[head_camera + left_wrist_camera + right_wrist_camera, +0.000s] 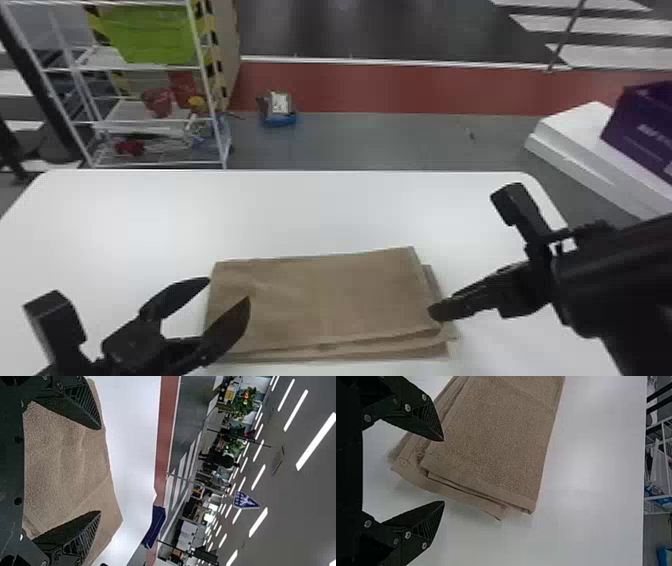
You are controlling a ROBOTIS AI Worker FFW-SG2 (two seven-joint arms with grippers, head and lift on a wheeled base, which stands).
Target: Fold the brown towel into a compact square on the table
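Left tool [228, 290] open near brown towel [330, 295], purple box [642, 122] on white block [575, 132].

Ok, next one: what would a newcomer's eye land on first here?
Probably the brown towel, folded in layers on the near part of the white table. Then the two black grippers: the left gripper at its left end, the right gripper at its right end, both with fingers apart. Behind, a bright green item stands out on the rack.
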